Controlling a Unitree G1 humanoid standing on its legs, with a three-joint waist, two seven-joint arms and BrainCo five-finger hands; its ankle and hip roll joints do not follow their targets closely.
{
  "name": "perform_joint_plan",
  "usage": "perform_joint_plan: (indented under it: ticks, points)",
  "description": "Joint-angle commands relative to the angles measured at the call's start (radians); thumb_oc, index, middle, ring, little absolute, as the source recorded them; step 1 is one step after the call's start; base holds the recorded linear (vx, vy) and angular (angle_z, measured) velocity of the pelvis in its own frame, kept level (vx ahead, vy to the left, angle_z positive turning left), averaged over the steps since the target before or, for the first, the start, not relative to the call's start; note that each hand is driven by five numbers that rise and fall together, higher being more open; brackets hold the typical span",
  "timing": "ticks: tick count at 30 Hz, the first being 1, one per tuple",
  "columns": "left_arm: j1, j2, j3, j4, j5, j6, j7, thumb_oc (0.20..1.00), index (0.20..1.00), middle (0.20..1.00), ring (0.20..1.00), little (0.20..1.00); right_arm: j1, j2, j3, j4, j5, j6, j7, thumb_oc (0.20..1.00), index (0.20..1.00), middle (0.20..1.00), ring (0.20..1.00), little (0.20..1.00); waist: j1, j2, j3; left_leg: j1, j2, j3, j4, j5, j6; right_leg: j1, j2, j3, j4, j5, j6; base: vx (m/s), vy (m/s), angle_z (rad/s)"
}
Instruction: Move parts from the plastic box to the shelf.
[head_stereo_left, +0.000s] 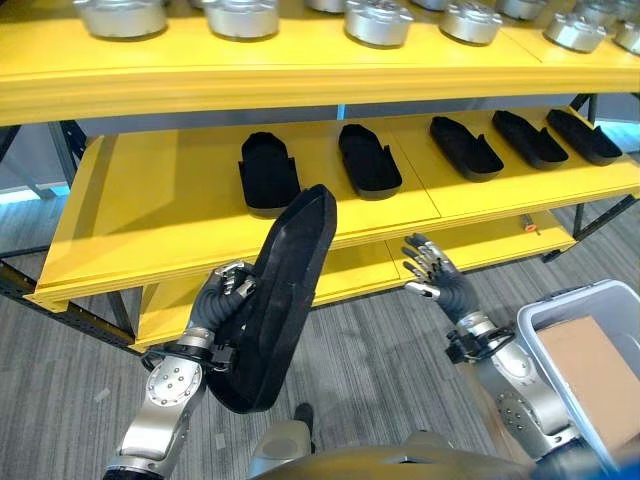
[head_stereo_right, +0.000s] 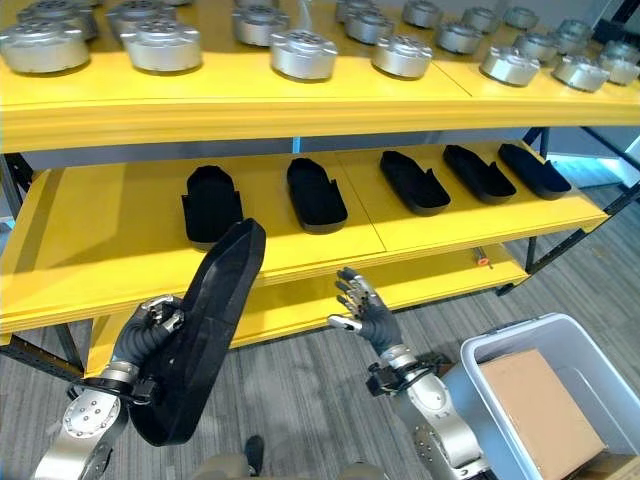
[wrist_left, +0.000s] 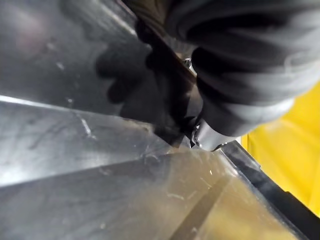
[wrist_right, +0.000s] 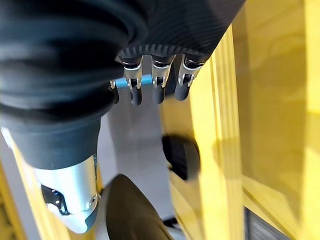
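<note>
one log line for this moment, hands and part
left robot hand: shut on black part | part: upright, in front of middle shelf | right robot hand: open, empty | box: at right

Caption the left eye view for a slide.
Left hand grips a long black part before the yellow shelf; open right hand waits beside it.
</note>
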Motion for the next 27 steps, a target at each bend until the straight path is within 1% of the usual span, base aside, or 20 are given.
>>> perform_joint_plan:
  ticks: [1,2,3,4,5,6,7,9,11,13,14,18,20,21,22,23,24,25,26,27]
  points:
    - [-0.018,0.039,0.013,-0.094,0.016,-0.064,-0.015,0.2,0.2,0.2,0.2,0.2,-0.039,-0.027,-0.024,-0.015,0.02,-0.043,0.026,1.0,1.0,1.0,1.0,1.0,-0.014,-0.031,-0.01,0.084,-0.045,0.043,-0.107,-0.033,-0.004,-0.058,0.217,0.059,-0.121,0.036,-0.042,0.01,0.017,0.09]
    - [-0.024,0.039,0.008,-0.091,0.015,-0.063,-0.016,0.2,0.2,0.2,0.2,0.2,-0.033,-0.032,-0.025,-0.018,0.026,-0.042,0.029,1.0,1.0,1.0,1.0,1.0,-0.02,-0.039,-0.012,0.079,-0.053,0.033,-0.107,-0.028,-0.006,-0.062,0.248,0.078,-0.137,0.029,-0.048,0.01,0.004,0.22]
    - [-0.025,0.039,0.008,-0.091,0.015,-0.063,-0.016,0.2,0.2,0.2,0.2,0.2,-0.032,-0.032,-0.026,-0.018,0.027,-0.042,0.029,1.0,1.0,1.0,1.0,1.0,-0.021,-0.039,-0.013,0.079,-0.053,0.032,-0.107,-0.029,-0.006,-0.061,0.249,0.077,-0.139,0.029,-0.049,-0.01,-0.005,0.29]
    - [-0.039,0.031,-0.008,-0.083,0.013,-0.067,-0.022,0.2,0.2,0.2,0.2,0.2,-0.014,-0.046,-0.035,-0.026,0.038,-0.048,0.038,1.0,1.0,1.0,1.0,1.0,-0.041,-0.052,-0.017,0.064,-0.068,0.009,-0.107,-0.014,-0.01,-0.048,0.305,0.146,-0.221,0.03,-0.071,0.0,-0.017,0.36]
    - [-0.044,0.026,-0.019,-0.077,0.008,-0.071,-0.023,0.2,0.2,0.2,0.2,0.2,0.002,-0.055,-0.041,-0.033,0.044,-0.049,0.045,1.0,1.0,1.0,1.0,1.0,-0.051,-0.054,-0.019,0.057,-0.072,-0.004,-0.107,-0.009,-0.012,-0.035,0.32,0.19,-0.264,0.043,-0.076,-0.04,-0.029,0.58]
    - [-0.044,0.017,-0.031,-0.082,-0.001,-0.073,-0.027,0.2,0.2,0.2,0.2,0.2,0.015,-0.063,-0.046,-0.037,0.041,-0.046,0.051,1.0,1.0,1.0,1.0,1.0,-0.057,-0.054,-0.024,0.05,-0.074,-0.005,-0.107,-0.003,-0.012,-0.017,0.31,0.205,-0.295,0.063,-0.07,-0.03,-0.029,0.8]
    - [-0.044,0.012,-0.036,-0.084,-0.007,-0.074,-0.029,0.2,0.2,0.2,0.2,0.2,0.014,-0.064,-0.047,-0.031,0.04,-0.046,0.048,1.0,1.0,1.0,1.0,1.0,-0.057,-0.051,-0.031,0.048,-0.074,0.0,-0.107,-0.001,-0.012,-0.007,0.31,0.208,-0.312,0.072,-0.07,-0.03,-0.02,0.82]
    - [-0.044,0.011,-0.037,-0.084,-0.007,-0.074,-0.029,0.2,0.2,0.2,0.2,0.2,0.014,-0.064,-0.047,-0.031,0.04,-0.046,0.048,1.0,1.0,1.0,1.0,1.0,-0.056,-0.05,-0.031,0.048,-0.074,0.002,-0.107,-0.002,-0.012,-0.006,0.311,0.21,-0.315,0.074,-0.07,0.01,-0.016,0.2]
    - [-0.03,0.007,-0.039,-0.098,-0.024,-0.076,-0.037,0.2,0.2,0.2,0.2,0.2,0.019,-0.071,-0.063,-0.038,0.046,-0.049,0.051,1.0,1.0,1.0,1.0,1.0,-0.055,-0.041,-0.053,0.054,-0.072,0.02,-0.105,-0.007,-0.011,0.024,0.305,0.206,-0.352,0.084,-0.068,0.04,-0.052,-0.1]
    - [-0.029,0.008,-0.044,-0.101,-0.027,-0.073,-0.042,0.2,0.2,0.2,0.2,0.2,0.018,-0.073,-0.064,-0.037,0.047,-0.049,0.053,1.0,1.0,1.0,1.0,1.0,-0.055,-0.037,-0.059,0.057,-0.072,0.02,-0.103,-0.009,-0.01,0.033,0.307,0.213,-0.358,0.082,-0.071,0.02,-0.046,-0.07]
    - [-0.022,0.006,-0.048,-0.102,-0.037,-0.073,-0.049,0.2,0.2,0.2,0.2,0.2,0.022,-0.076,-0.067,-0.038,0.05,-0.044,0.059,1.0,1.0,1.0,1.0,1.0,-0.057,-0.03,-0.075,0.065,-0.073,0.02,-0.099,-0.014,-0.01,0.051,0.306,0.211,-0.37,0.077,-0.076,0.02,-0.059,-0.05]
    - [-0.006,-0.01,-0.041,-0.103,-0.06,-0.064,-0.056,0.2,0.2,0.2,0.2,0.2,0.033,-0.078,-0.083,-0.037,0.051,-0.04,0.059,1.0,1.0,1.0,1.0,1.0,-0.06,-0.019,-0.1,0.076,-0.07,0.019,-0.078,-0.03,-0.013,0.082,0.302,0.2,-0.374,0.06,-0.082,0.02,-0.076,-0.01]
    - [-0.008,-0.012,-0.037,-0.104,-0.064,-0.062,-0.058,0.2,0.2,0.2,0.2,0.2,0.034,-0.081,-0.096,-0.038,0.056,-0.04,0.057,1.0,1.0,1.0,1.0,1.0,-0.062,-0.015,-0.102,0.059,-0.074,0.017,0.005,-0.059,-0.019,0.09,0.297,0.192,-0.365,0.049,-0.089,0.0,-0.071,0.04]
    - [-0.008,-0.012,-0.037,-0.104,-0.064,-0.062,-0.058,0.2,0.2,0.2,0.2,0.2,0.034,-0.081,-0.096,-0.038,0.056,-0.04,0.057,1.0,1.0,1.0,1.0,1.0,-0.063,-0.015,-0.103,0.057,-0.074,0.016,0.007,-0.06,-0.019,0.09,0.297,0.191,-0.365,0.049,-0.089,-0.03,-0.095,0.07]
    - [-0.021,-0.011,-0.041,-0.102,-0.065,-0.064,-0.063,0.2,0.2,0.2,0.2,0.2,0.037,-0.093,-0.114,-0.038,0.058,-0.047,0.048,1.0,1.0,1.0,1.0,1.0,-0.063,-0.012,-0.083,0.009,-0.081,0.025,0.155,-0.096,-0.049,0.1,0.287,0.175,-0.35,0.034,-0.106,-0.05,-0.079,0.12]
    - [-0.029,-0.013,-0.05,-0.101,-0.067,-0.066,-0.069,0.2,0.2,0.2,0.2,0.2,0.039,-0.101,-0.123,-0.04,0.057,-0.052,0.044,1.0,1.0,1.0,1.0,1.0,-0.065,-0.009,-0.065,-0.023,-0.079,0.031,0.237,-0.095,-0.072,0.11,0.283,0.164,-0.338,0.026,-0.116,-0.05,-0.08,0.25]
    - [-0.031,-0.013,-0.051,-0.1,-0.068,-0.066,-0.069,0.2,0.2,0.2,0.2,0.2,0.038,-0.101,-0.124,-0.04,0.057,-0.052,0.044,1.0,1.0,1.0,1.0,1.0,-0.067,-0.007,-0.064,-0.029,-0.077,0.029,0.25,-0.1,-0.073,0.109,0.285,0.161,-0.337,0.025,-0.116,-0.09,-0.028,0.53]
    - [-0.046,-0.017,-0.064,-0.09,-0.079,-0.067,-0.072,0.2,0.2,0.2,0.2,0.2,0.042,-0.107,-0.136,-0.037,0.054,-0.056,0.036,1.0,1.0,1.0,1.0,1.0,-0.066,0.002,-0.034,-0.073,-0.063,0.029,0.359,-0.067,-0.115,0.127,0.285,0.141,-0.32,0.013,-0.13,-0.08,-0.015,0.65]
    - [-0.052,-0.02,-0.067,-0.086,-0.083,-0.066,-0.07,0.2,0.2,0.2,0.2,0.2,0.044,-0.108,-0.139,-0.033,0.055,-0.057,0.03,1.0,1.0,1.0,1.0,1.0,-0.066,0.005,-0.025,-0.088,-0.046,0.033,0.394,-0.046,-0.126,0.132,0.283,0.136,-0.31,0.01,-0.136,-0.09,-0.017,0.72]
    - [-0.059,-0.024,-0.069,-0.085,-0.086,-0.064,-0.065,0.2,0.2,0.2,0.2,0.2,0.044,-0.105,-0.142,-0.034,0.062,-0.06,0.026,1.0,1.0,1.0,1.0,1.0,-0.069,0.004,-0.018,-0.102,-0.009,0.039,0.415,-0.044,-0.125,0.135,0.281,0.13,-0.302,0.007,-0.138,-0.03,-0.005,0.44]
